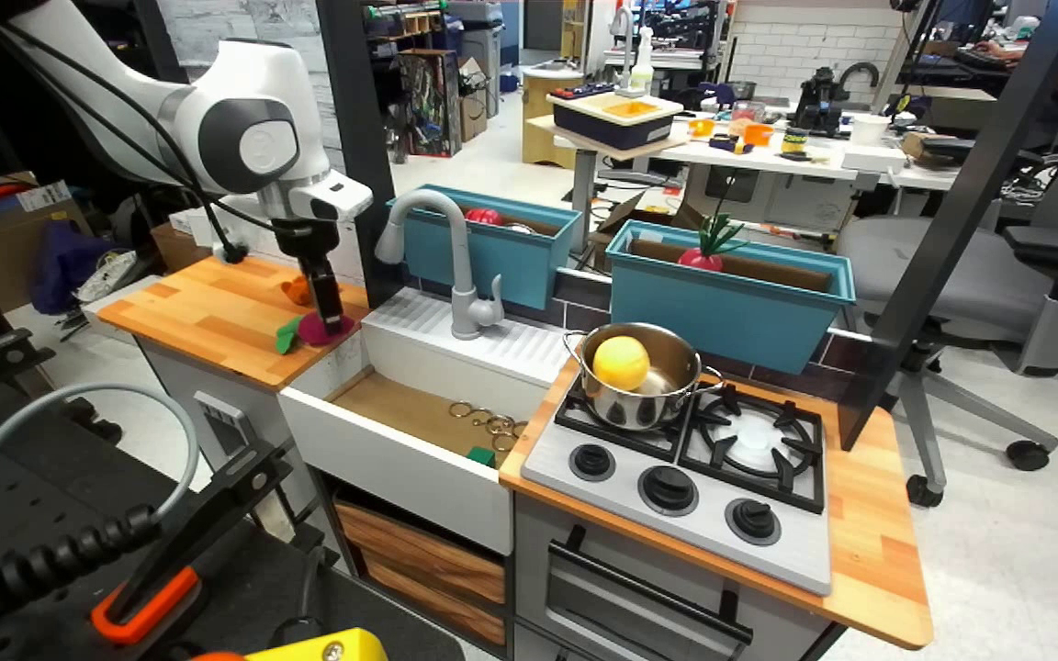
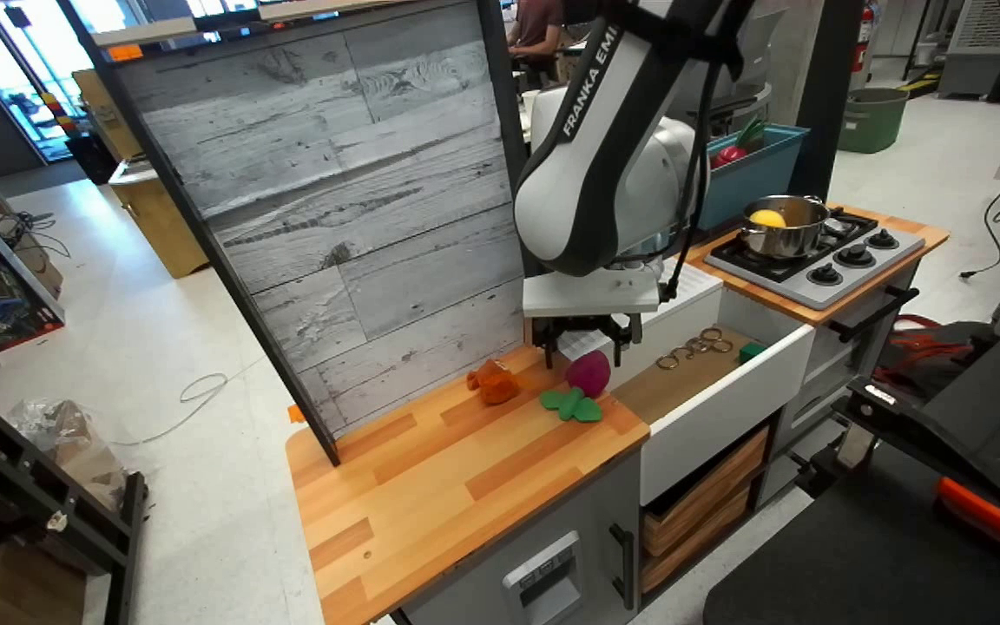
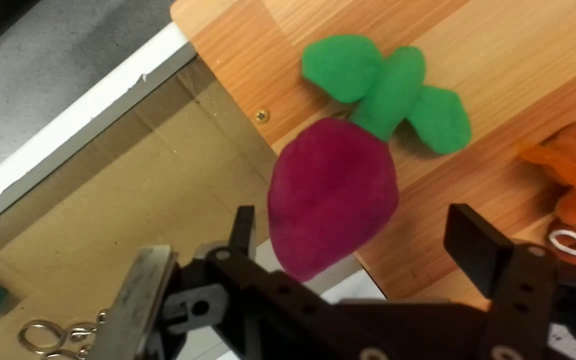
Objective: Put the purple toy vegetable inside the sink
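Note:
The purple toy vegetable (image 1: 312, 331) lies on the wooden counter at the sink's edge, its green leaves toward the counter. In the wrist view its purple body (image 3: 330, 195) overhangs the basin a little. It also shows in an exterior view (image 2: 588, 375). The white sink (image 1: 396, 468) is beside it; its front wall also shows in an exterior view (image 2: 726, 412) and its rim in the wrist view (image 3: 118, 85). My gripper (image 2: 583, 358) is just above the toy, fingers apart. In the wrist view the open fingers (image 3: 353, 212) stand on either side of the body's lower end, with gaps.
A red-orange toy (image 2: 495, 383) lies on the counter near the back wall, close to the right finger in the wrist view. The sink holds metal rings (image 1: 497, 424) and a green block (image 1: 481, 455). A faucet (image 1: 460, 266), teal bins (image 1: 722, 308) and a pot (image 1: 639, 404) with a yellow toy stand nearby.

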Controlling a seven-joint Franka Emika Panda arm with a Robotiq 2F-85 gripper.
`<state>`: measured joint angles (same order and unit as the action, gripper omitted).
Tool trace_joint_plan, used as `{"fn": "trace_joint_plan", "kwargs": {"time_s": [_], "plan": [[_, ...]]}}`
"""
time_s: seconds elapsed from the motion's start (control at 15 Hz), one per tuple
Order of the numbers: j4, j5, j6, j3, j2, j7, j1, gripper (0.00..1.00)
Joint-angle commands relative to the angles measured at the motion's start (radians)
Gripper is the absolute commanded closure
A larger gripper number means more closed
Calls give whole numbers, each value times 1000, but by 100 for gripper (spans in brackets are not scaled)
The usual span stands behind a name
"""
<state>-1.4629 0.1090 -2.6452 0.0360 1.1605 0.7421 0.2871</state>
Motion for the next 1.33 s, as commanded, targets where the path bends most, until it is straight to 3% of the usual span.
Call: {"fn": "trace_joint_plan", "kwargs": {"time_s": [0.0,0.33,0.53,0.67,0.73,1.27], "plan": [[145,25,84,8,86,36,0,34],[228,22,169,0,133,74,-11,73],[177,29,146,-24,81,54,-29,95],[116,30,118,-43,32,38,-49,100],[92,31,114,-47,14,43,-58,96],[-87,46,160,-8,-38,56,-107,96]]}}
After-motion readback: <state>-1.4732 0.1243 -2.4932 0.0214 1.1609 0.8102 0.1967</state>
